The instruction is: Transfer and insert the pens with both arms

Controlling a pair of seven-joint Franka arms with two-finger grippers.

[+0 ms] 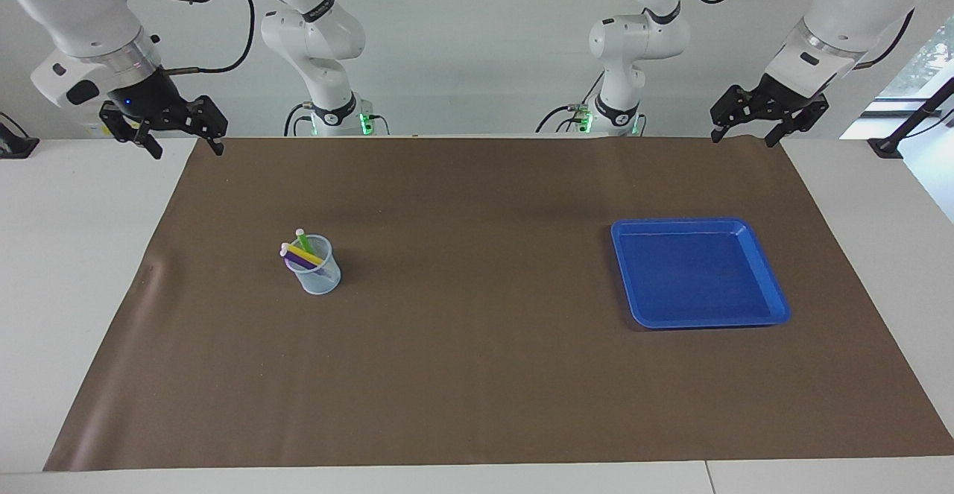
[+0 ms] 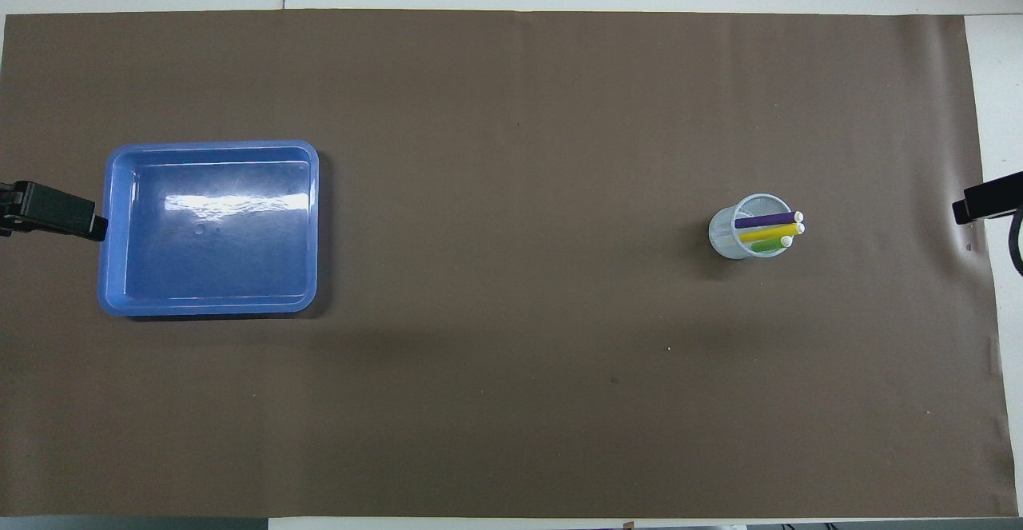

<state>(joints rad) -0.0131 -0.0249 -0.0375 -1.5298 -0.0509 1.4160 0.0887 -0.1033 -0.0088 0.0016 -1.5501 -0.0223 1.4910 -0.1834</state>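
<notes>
The facing view shows both grippers whole: the left gripper [image 1: 747, 133] is raised over the mat's [image 1: 477, 375] corner at its own end, jaws spread wide and empty; the right gripper [image 1: 182, 145] is up at the other corner, likewise wide and empty. The overhead view cuts each to a black tip at its edge. The 3 pens [image 2: 769, 229] lean in a clear cup [image 2: 723, 234] toward the right arm's end, their lower ends hidden. The blue tray [image 2: 209, 307] sits well apart.
</notes>
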